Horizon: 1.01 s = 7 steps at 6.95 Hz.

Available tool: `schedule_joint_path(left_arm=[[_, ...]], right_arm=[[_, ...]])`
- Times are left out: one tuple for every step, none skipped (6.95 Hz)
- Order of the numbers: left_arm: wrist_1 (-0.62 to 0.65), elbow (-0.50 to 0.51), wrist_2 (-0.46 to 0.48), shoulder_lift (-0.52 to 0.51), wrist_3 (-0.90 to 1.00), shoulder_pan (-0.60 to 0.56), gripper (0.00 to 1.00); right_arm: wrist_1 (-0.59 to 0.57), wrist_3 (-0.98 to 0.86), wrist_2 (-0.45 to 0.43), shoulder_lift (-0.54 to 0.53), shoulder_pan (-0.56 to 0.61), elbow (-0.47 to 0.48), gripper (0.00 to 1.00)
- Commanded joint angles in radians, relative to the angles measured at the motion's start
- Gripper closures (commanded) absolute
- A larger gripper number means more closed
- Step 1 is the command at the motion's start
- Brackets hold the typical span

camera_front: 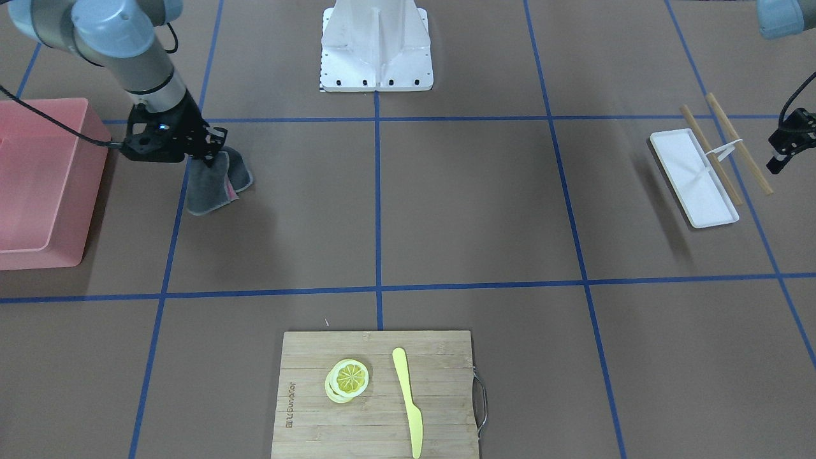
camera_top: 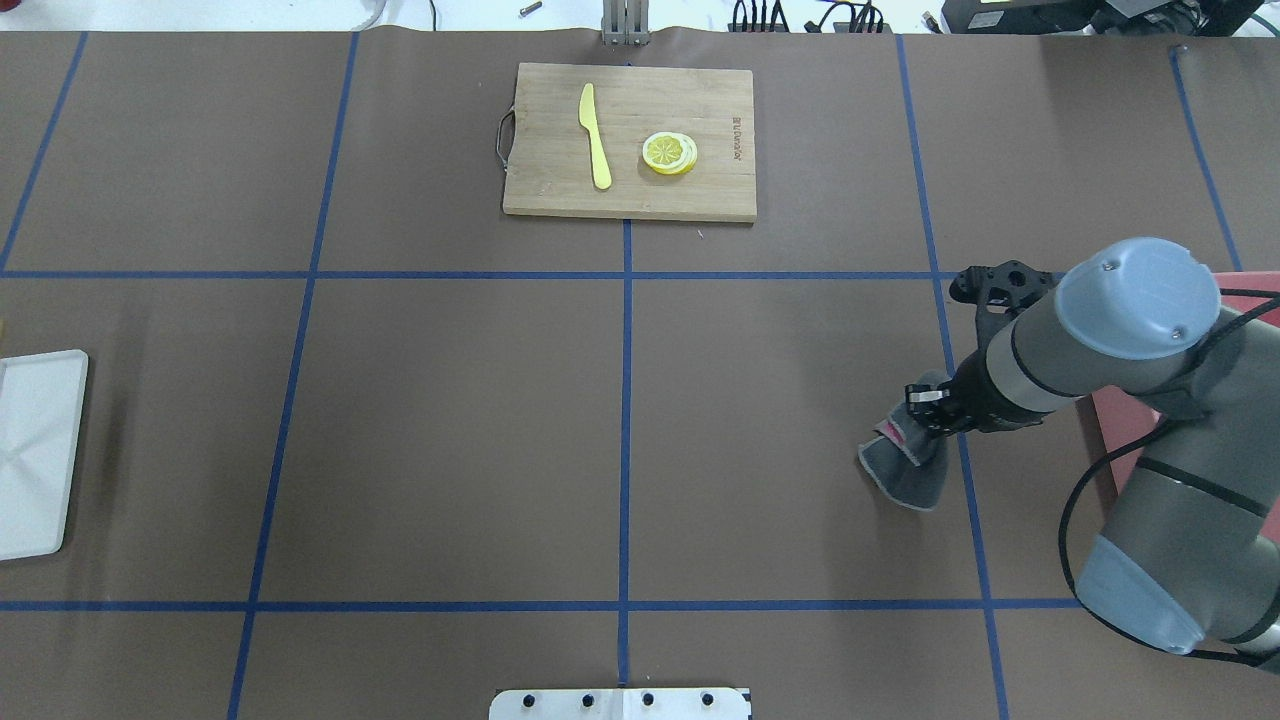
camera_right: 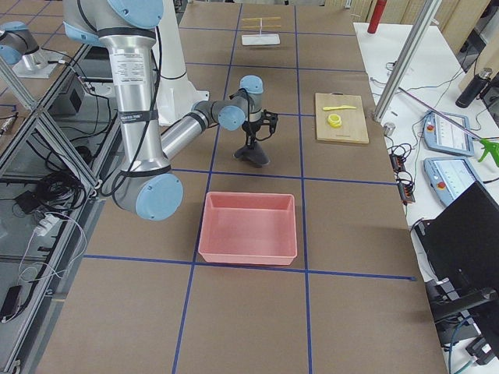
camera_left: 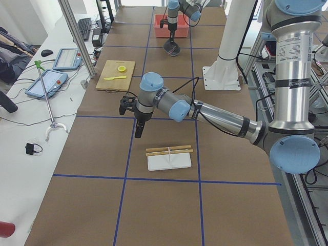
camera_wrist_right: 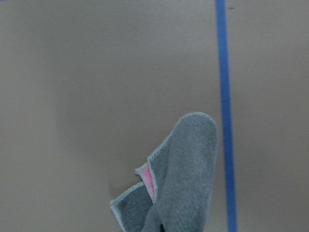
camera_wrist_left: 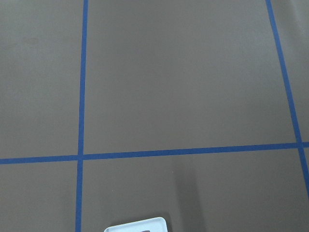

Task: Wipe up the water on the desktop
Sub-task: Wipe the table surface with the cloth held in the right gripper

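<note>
**A:** The fingers of the right gripper are clamped on the top of a grey cloth. The cloth hangs down on the right side of the desktop, beside a blue tape line and just left of the pink bin. Its lower end looks to reach the surface, though you cannot be sure from here.

**B:** And the left gripper?

**A:** It hovers far off on the left side, near the white tray and the 2 wooden sticks. Whether its fingers are apart or together, you cannot tell: too small and dark.

**B:** So which step is this?

**A:** I judge the cloth is in hand and the wiping proper is not yet done. No wet patch shows in any view, so you cannot tell where the spill lies.

**B:** What does the next move call for?

**A:** Find the spill first. Then lower the right arm so the cloth lies flat and pressed on the desktop, and drag it across in steady strokes. Keep the grip firm, and keep clear of the cutting board at the far edge.
</note>
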Motion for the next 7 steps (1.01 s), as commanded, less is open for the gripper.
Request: schedule_joint_path(left_arm=[[0.0,0.003,0.0,0.002,0.0,-0.001,0.02],[0.0,0.001,0.0,0.002,0.0,-0.002,0.02],[0.0,0.003,0.0,0.002,0.0,-0.002,0.02],[0.0,0.006,0.0,0.002,0.0,-0.001,0.02],[0.0,0.006,0.0,0.002,0.0,-0.001,0.02],[0.0,0.004,-0.002,0.002,0.0,-0.001,0.02],[0.0,0.003,-0.002,0.002,0.0,-0.001,0.02]], right_arm=[[-0.008,-0.057,0.005,0.012,0.005,-0.003,1.0],[-0.024,0.018,-0.002,0.073,-0.065,-0.008,1.0],[-0.029,0.164,-0.008,0.25,-0.124,-0.1,1.0],[-0.028,0.293,-0.04,0.377,-0.186,-0.174,1.0],[-0.028,0.311,-0.07,0.446,-0.212,-0.202,1.0],[-0.019,0.36,-0.07,0.511,-0.228,-0.245,1.0],[-0.019,0.386,-0.071,0.549,-0.232,-0.291,1.0]])
